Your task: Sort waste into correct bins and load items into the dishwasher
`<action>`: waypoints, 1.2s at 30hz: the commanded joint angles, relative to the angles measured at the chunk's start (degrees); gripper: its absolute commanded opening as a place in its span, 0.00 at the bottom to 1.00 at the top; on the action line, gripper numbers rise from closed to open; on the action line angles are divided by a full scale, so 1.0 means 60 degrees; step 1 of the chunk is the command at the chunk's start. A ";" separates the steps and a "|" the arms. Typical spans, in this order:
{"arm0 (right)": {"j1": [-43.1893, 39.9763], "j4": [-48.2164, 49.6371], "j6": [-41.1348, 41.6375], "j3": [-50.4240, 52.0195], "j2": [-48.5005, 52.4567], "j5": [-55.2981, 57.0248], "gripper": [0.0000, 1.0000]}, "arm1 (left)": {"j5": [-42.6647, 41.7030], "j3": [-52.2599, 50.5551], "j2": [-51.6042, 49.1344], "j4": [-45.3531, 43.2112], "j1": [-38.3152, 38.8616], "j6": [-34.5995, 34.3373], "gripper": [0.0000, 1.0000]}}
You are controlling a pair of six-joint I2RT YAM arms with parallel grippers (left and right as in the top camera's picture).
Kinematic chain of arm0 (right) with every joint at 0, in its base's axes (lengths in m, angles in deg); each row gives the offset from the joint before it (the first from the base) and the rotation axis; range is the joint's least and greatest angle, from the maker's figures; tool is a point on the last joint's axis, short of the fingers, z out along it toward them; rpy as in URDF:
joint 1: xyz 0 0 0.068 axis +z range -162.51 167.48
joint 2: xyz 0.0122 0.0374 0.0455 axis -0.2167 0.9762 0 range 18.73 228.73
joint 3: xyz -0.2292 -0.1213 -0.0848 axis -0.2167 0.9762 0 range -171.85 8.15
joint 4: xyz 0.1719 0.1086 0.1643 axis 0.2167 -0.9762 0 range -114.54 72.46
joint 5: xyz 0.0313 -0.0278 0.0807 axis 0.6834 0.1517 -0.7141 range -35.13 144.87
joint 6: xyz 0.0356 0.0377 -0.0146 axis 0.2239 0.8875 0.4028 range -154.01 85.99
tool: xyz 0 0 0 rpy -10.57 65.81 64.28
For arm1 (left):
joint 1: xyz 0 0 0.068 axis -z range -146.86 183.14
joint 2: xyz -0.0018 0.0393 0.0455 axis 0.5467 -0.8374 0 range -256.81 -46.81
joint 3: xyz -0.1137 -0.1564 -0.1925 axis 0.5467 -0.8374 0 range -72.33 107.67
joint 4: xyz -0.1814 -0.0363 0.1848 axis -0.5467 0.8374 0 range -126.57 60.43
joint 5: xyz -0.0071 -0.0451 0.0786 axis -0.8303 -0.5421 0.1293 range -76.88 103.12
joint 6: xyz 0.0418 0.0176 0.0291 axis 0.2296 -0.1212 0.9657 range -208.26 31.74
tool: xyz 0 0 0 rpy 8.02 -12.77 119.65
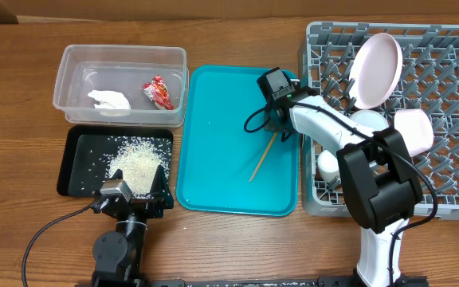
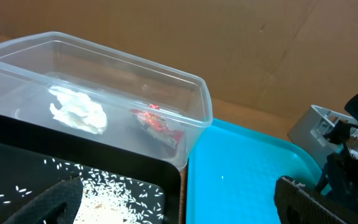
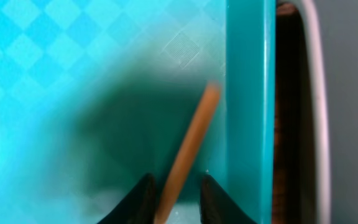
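A wooden chopstick (image 1: 260,163) lies slanted on the teal tray (image 1: 213,143) near its right wall. My right gripper (image 1: 277,131) is closing and straddles the chopstick's upper end; in the right wrist view the chopstick (image 3: 194,134) runs between the fingertips (image 3: 174,186) with a gap on the right side. My left gripper (image 1: 134,191) is open and empty over the front edge of the black tray (image 1: 78,171), which holds a pile of rice (image 1: 134,159). The clear tub (image 1: 122,52) holds the white tissue (image 1: 108,100) and the red wrapper (image 1: 158,92).
The grey dish rack (image 1: 453,119) at the right holds an upright pink plate (image 1: 375,70), a pale bowl (image 1: 415,127) and a white cup (image 1: 329,167). The teal tray's right wall (image 3: 250,93) stands close beside the right fingers, next to the rack.
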 commanded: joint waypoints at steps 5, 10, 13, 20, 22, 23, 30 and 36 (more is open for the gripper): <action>0.0135 -0.0922 -0.0011 -0.0044 0.0342 -0.0590 0.04 | -0.0080 -0.0047 0.0109 -0.0033 -0.0055 -0.0058 1.00; 0.0415 -0.1446 -0.0047 -0.0484 -0.0568 -0.0590 0.04 | -0.0084 -0.0047 0.0109 -0.0033 -0.0058 -0.0058 1.00; 0.0499 -0.1435 -0.0084 -0.0608 -0.1483 -0.0572 0.04 | -0.0080 -0.0047 0.0109 -0.0033 -0.0055 -0.0058 1.00; 0.0007 -0.1104 -0.0805 -0.0823 -0.3523 0.0867 0.04 | -0.0080 -0.0047 0.0109 -0.0036 -0.0055 -0.0058 1.00; -0.0372 -0.0721 -0.1905 -0.0823 -0.3752 0.1118 0.04 | -0.0080 -0.0047 0.0109 -0.0033 -0.0055 -0.0058 1.00; -0.0572 -0.0499 -0.2433 -0.0823 -0.3763 0.1104 0.04 | -0.0080 -0.0047 0.0109 -0.0033 -0.0058 -0.0058 1.00; -0.1814 0.1093 -0.4029 -0.0732 -0.3082 -0.0168 0.04 | -0.0080 -0.0047 0.0109 -0.0033 -0.0058 -0.0058 1.00; -0.2073 0.1384 -0.4029 -0.0743 -0.2386 -0.0197 0.35 | -0.0080 -0.0047 0.0109 -0.0033 -0.0055 -0.0058 1.00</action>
